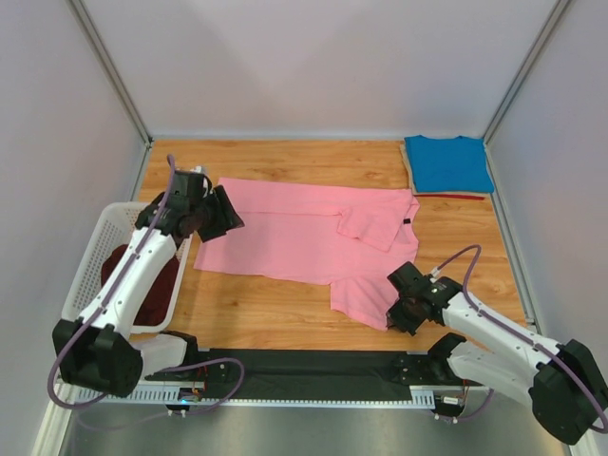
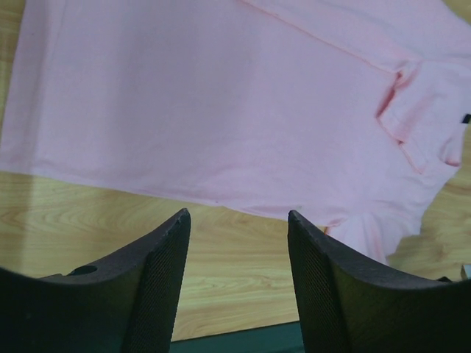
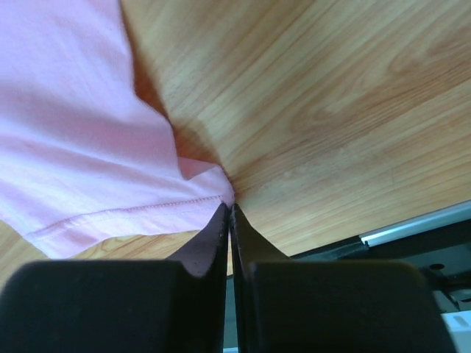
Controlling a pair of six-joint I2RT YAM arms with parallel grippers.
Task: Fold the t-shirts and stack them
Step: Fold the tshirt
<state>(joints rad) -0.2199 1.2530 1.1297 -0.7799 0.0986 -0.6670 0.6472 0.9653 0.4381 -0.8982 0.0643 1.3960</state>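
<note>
Pink t-shirt (image 1: pixel 304 233): spread across the middle of the table (image 1: pixel 275 318)
Right gripper (image 3: pixel 229 209): pinched shut on its near sleeve corner
Left gripper (image 2: pixel 237 217): wide, empty, over its left edge
Advice: seat the left grip before lifting, fold evenly

The pink t-shirt (image 1: pixel 304 233) is one plain light shade with a small dark tag (image 1: pixel 408 221) at its collar. The blue t-shirt (image 1: pixel 446 163) is solid bright blue with a red folded garment showing under its near edge, and the maroon t-shirt (image 1: pixel 152 285) is dark and plain. The basket (image 1: pixel 90 256) is white lattice and the table (image 1: pixel 266 313) warm orange-brown wood grain, while the left arm (image 1: pixel 133 275) and right arm (image 1: pixel 499 332) are white with black joints and purple cables (image 1: pixel 459 255), and the left end effector (image 2: pixel 237 220) and right end effector (image 3: pixel 228 209) are black, finely cross-hatched inside.
</note>
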